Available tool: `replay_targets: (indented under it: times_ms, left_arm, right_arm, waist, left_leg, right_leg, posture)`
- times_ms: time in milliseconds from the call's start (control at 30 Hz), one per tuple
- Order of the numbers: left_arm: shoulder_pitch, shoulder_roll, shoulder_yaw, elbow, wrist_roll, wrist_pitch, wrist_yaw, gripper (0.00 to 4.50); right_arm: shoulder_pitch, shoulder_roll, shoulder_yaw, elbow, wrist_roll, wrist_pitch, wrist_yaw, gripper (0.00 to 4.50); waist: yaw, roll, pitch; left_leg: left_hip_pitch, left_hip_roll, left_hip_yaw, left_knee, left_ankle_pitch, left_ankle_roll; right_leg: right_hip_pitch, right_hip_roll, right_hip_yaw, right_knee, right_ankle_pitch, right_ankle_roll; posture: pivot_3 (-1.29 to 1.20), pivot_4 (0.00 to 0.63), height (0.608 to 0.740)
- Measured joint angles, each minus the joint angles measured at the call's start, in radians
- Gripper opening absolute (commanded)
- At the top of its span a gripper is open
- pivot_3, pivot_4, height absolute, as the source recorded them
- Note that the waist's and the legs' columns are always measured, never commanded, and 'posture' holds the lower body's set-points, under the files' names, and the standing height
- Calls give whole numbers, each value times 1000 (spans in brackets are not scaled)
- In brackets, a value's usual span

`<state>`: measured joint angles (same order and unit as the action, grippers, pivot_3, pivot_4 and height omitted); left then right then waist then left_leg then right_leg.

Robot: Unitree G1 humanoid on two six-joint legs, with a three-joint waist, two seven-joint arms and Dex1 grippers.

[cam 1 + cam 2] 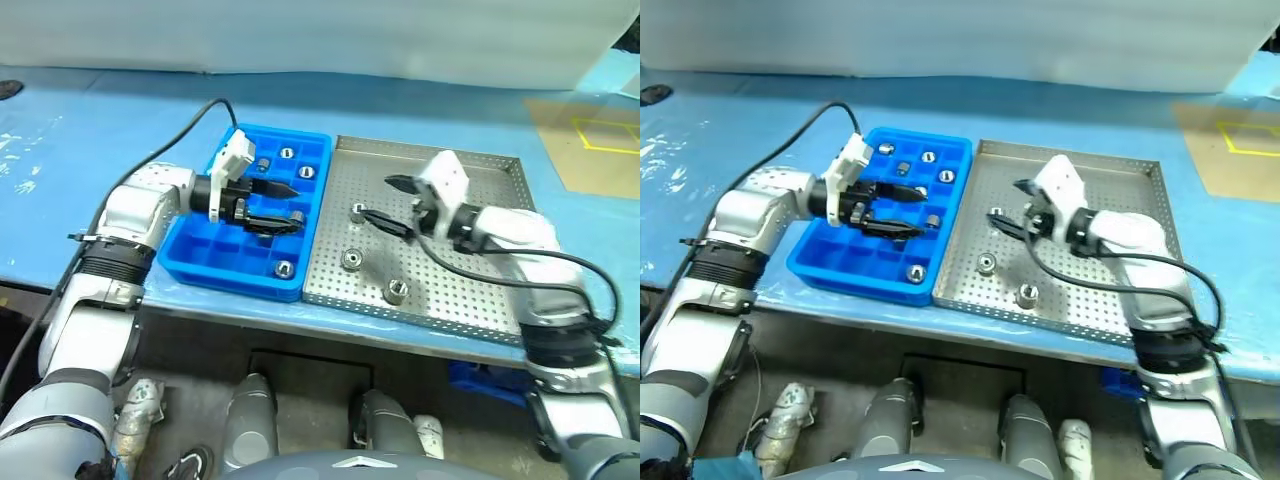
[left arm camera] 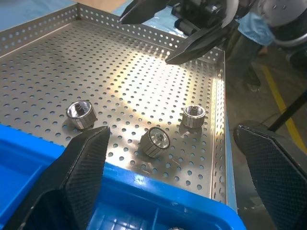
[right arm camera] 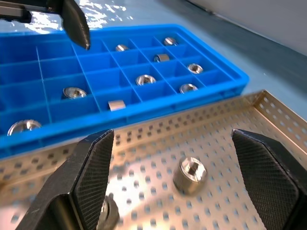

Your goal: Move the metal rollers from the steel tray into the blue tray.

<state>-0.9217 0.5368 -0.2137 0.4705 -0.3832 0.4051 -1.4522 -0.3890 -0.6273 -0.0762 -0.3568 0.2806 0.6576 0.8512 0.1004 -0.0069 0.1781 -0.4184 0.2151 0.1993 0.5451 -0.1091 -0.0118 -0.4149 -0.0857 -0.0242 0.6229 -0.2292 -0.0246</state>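
A blue tray (image 1: 230, 262) sits on the left of a blue table (image 1: 90, 130), touching a perforated steel tray (image 1: 470, 300) on its right. Three rollers remain in the steel tray: one (image 1: 358, 211) near its left edge, one (image 1: 351, 259) nearer the front, and one (image 1: 396, 291) closest to the front rim. Several other rollers already lie in separate compartments of the blue tray, such as one (image 1: 283, 268) at its near right.

The left gripper (image 1: 268, 204) hangs over the blue tray, jaws spread wide and empty. The right gripper (image 1: 392, 204) hangs over the steel tray, jaws also apart and empty, just right of the far-left roller.

The rollers look like stiff, smooth, dense metal rings, likely slippery and prone to rolling if tipped. Pinching one across its round outer wall while it stands on end seems the surest hold.
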Motion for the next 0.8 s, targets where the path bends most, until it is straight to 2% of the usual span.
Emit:
replay_targets:
  times_ms: [167, 367, 467, 800]
  left_arm:
    - [-89, -142, -43, 203, 81, -111, -48, 4500]
    - [-219, -286, -54, 445, 154, -238, -104, 4500]
    - [-258, -343, -62, 513, 181, -295, -138, 4500]
    - [-304, -424, -182, 674, 254, -432, -156, 4500]
  right_arm:
    - [191, -112, -139, -161, 132, 46, 75, 4064]
    - [324, -184, -272, -298, 283, 98, 112, 4064]
    - [346, -191, -291, -339, 317, 112, 86, 4064]
    - [386, -182, -256, -395, 314, 115, -59, 4064]
  waist:
    - [-15, 0, 0]
    - [-35, 1, 0]
    - [-49, 1, 0]
    - [-74, 1, 0]
  left_leg:
    - [3, 0, 2, 3, -4, 6]
    - [10, -2, 3, 5, -6, 10]
    - [10, -4, 3, 5, -7, 11]
    - [8, -6, 3, 5, -9, 15]
  right_leg:
    - [3, -1, 1, -1, 0, 0]
    - [13, -3, 2, -4, 0, 1]
    - [13, -5, 2, -5, 1, 1]
    - [13, -6, 2, -10, 1, 2]
  posture:
    - [-347, 150, 740]
    - [-423, 150, 740]
    - [-454, 150, 740]
    - [-536, 150, 740]
